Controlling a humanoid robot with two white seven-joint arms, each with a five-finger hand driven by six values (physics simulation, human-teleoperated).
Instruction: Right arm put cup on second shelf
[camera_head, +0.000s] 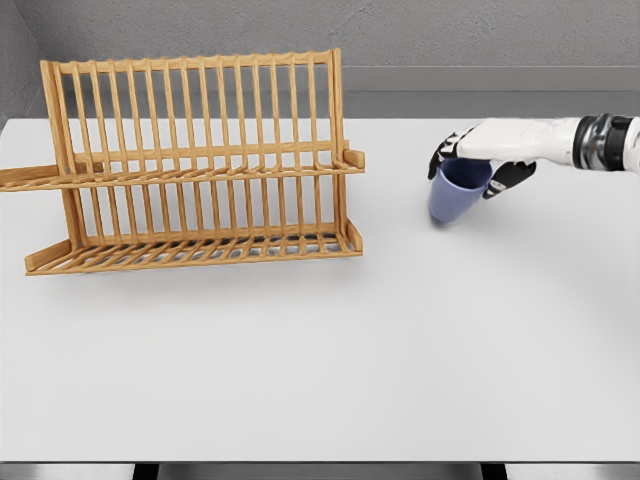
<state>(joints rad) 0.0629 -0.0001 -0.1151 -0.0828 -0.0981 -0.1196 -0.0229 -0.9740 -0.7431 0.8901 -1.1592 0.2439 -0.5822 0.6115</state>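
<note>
My right hand (478, 158) reaches in from the right edge and wraps around the rim of the blue cup (457, 191), fingers curled on both sides of it. The cup tilts a little, its base at or just above the white tabletop (400, 340); I cannot tell which. The wooden rack (195, 165) stands well apart on the left, both shelves bare.

White robot hand (480, 160), black joints, dark wrist ring.
</note>
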